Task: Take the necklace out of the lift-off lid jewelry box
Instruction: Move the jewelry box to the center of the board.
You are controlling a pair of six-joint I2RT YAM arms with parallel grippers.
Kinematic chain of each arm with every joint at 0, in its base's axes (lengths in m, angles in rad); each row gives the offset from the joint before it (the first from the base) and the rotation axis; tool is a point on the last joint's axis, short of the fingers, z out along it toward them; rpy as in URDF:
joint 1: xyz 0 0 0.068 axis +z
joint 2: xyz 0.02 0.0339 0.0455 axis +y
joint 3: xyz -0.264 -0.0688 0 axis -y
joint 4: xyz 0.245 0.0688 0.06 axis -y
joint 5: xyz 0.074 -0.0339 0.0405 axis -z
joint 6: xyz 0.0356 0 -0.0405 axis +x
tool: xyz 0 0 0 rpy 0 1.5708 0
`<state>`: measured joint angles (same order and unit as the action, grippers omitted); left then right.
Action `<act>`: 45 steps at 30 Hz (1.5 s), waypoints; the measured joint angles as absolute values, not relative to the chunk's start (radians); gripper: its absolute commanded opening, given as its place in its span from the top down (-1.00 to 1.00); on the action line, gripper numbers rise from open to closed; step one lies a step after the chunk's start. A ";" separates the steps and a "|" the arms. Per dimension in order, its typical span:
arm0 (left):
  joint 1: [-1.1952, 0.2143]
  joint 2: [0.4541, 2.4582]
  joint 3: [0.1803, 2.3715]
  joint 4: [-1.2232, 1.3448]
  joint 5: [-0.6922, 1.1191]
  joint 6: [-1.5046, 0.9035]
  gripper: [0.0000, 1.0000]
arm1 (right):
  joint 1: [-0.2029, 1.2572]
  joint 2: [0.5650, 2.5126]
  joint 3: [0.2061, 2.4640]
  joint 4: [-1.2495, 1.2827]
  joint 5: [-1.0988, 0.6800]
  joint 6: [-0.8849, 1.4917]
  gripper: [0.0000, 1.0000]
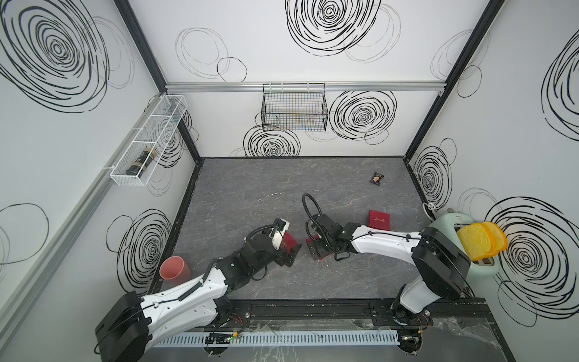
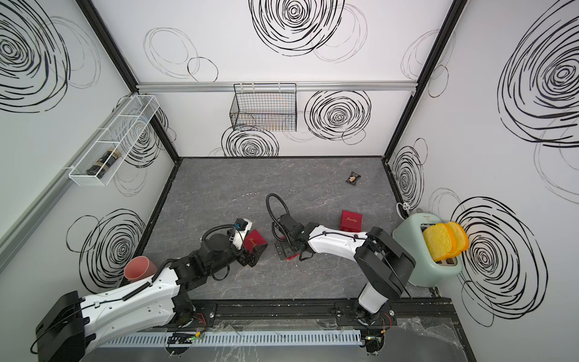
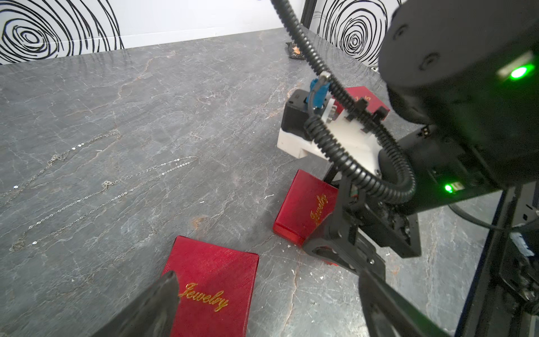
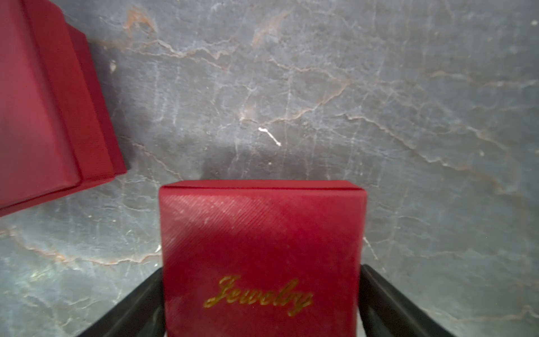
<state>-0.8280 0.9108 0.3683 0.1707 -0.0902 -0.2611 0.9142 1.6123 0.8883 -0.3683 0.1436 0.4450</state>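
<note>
Two chains [image 3: 105, 183] lie loose on the table [image 3: 204, 102], well apart from the shut boxes. Left gripper [image 3: 267, 280] hangs spread over one box [image 3: 213, 286]; right gripper [image 4: 261, 272], jaws wide, straddles a second box [image 4: 262, 227], likely to lift its lid. Any necklace inside is hidden.

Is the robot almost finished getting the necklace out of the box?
No, it seems: two thin chains lie loose on the table, but well apart from the shut boxes. In hand: nothing. Both grippers are open, the left gripper beside a first red box, the right gripper straddling a second red box. Still to do: a third red box sits apart, and I cannot see inside any box, so one may yet need opening.
</note>
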 measured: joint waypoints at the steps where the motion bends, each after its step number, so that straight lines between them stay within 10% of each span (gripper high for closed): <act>1: -0.828 0.911 0.368 0.171 -0.090 -0.261 -0.95 | 0.914 1.612 0.888 -0.371 0.154 0.448 -0.83; 10: -0.811 0.931 0.368 0.174 -0.089 -0.262 -0.95 | 0.793 1.547 0.852 -0.362 0.172 0.455 -0.59; 25: -0.712 1.015 0.369 0.170 -0.069 -0.330 -0.92 | 0.377 1.528 0.826 -0.302 0.117 0.407 -0.79; 45: -0.613 1.124 0.369 0.192 0.024 -0.387 -1.00 | 0.539 1.323 0.782 -0.252 0.017 0.331 -1.00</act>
<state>-0.6128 1.1240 0.3687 0.1917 0.0242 -0.3874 0.5392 1.3231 0.7822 -0.2520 0.0170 0.3305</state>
